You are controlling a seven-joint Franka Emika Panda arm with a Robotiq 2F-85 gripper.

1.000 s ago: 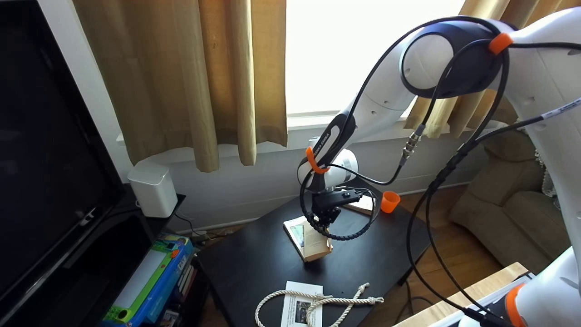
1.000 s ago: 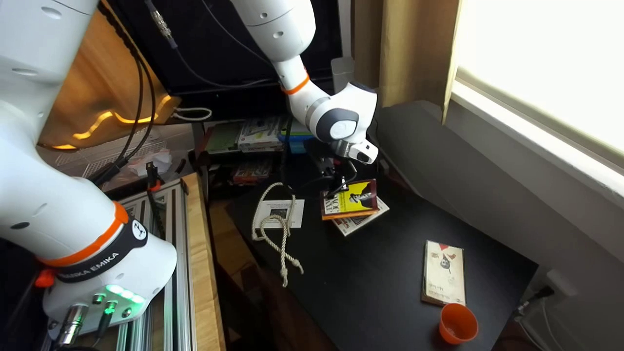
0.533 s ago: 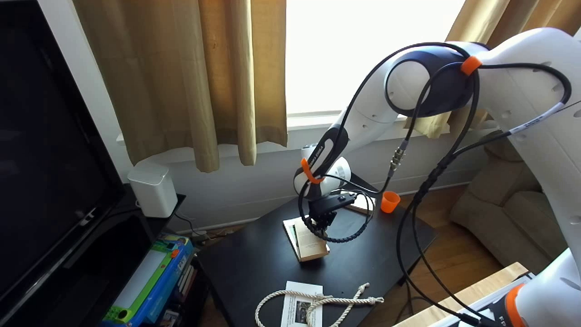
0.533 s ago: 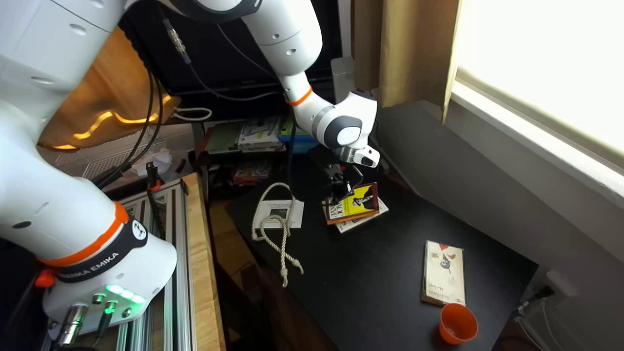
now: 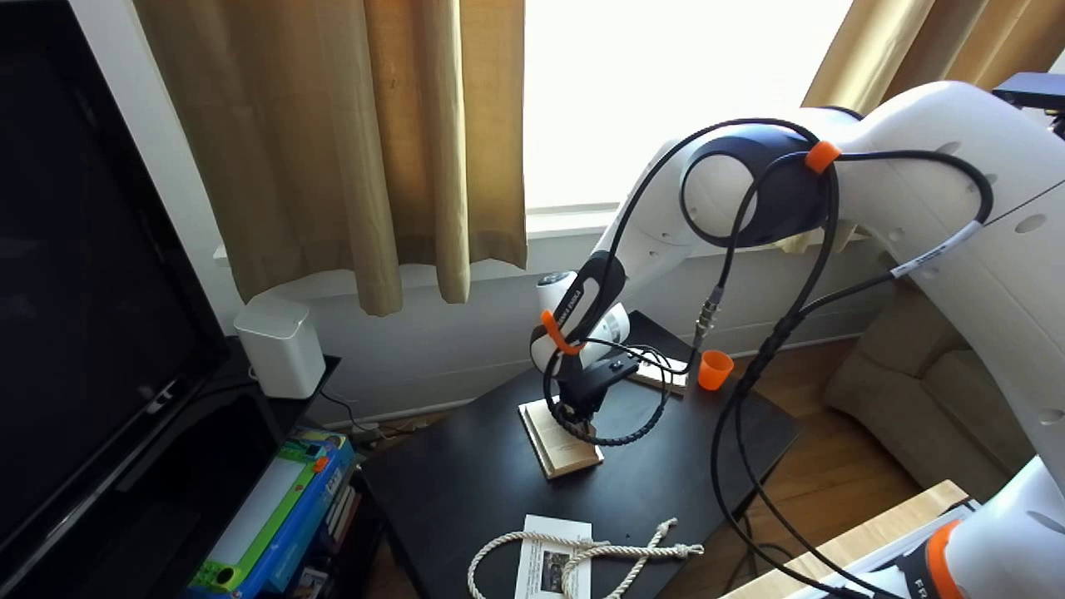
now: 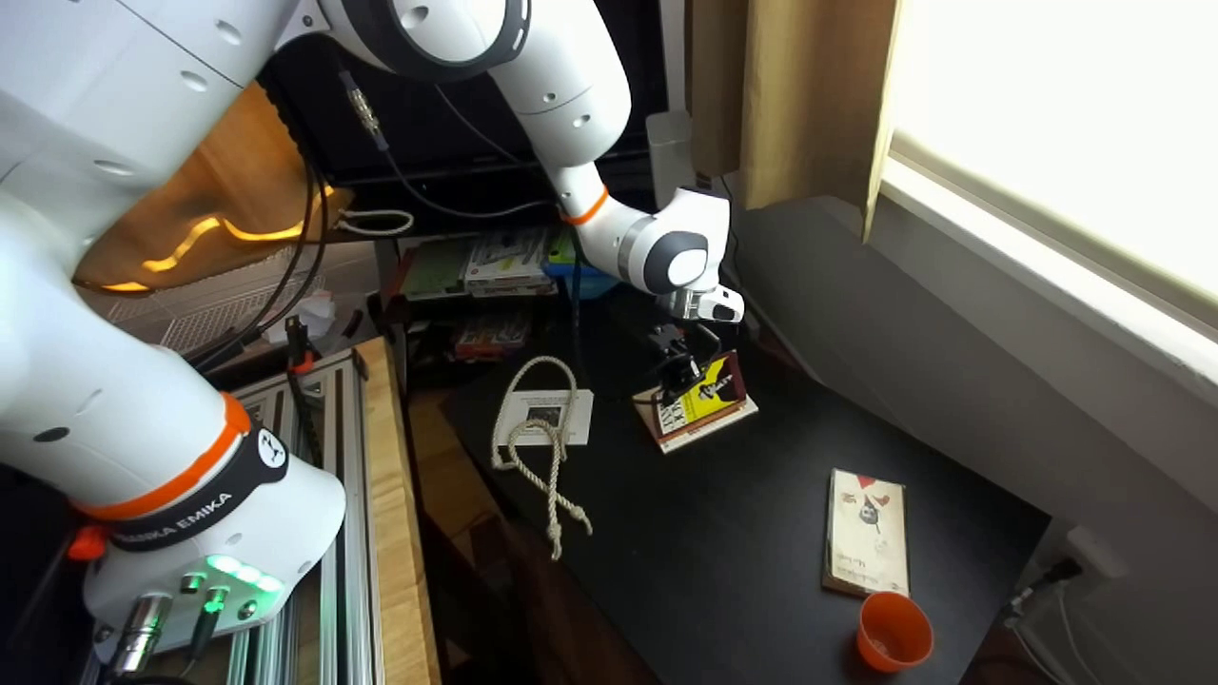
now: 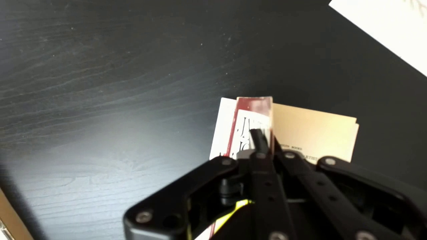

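Observation:
My gripper [image 7: 269,144] is shut on the cover of a yellow and dark red paperback [image 7: 243,130], one finger on each side of it. The cover stands steeply up, seen nearly edge-on in the wrist view. Its yellow face [image 6: 712,388] shows in an exterior view. The book's tan page block [image 7: 313,130] lies open to the other side; it also shows in an exterior view [image 5: 559,447]. A white book [image 7: 221,128] lies flat beneath on the black table. The gripper [image 5: 577,413] is just above this pair, in both exterior views, and hides part of the yellow book.
Another pale book [image 6: 866,533] lies beside an orange cup [image 6: 894,632] farther along the black table [image 6: 742,533]. A knotted rope [image 5: 632,551] lies over a printed sheet [image 5: 532,574]. A wall and window stand behind the table.
The arm has lowered and shifted, and the gripper has moved slightly with the cover. The page block has settled flatter over the white book, while the yellow cover has tipped more upright.

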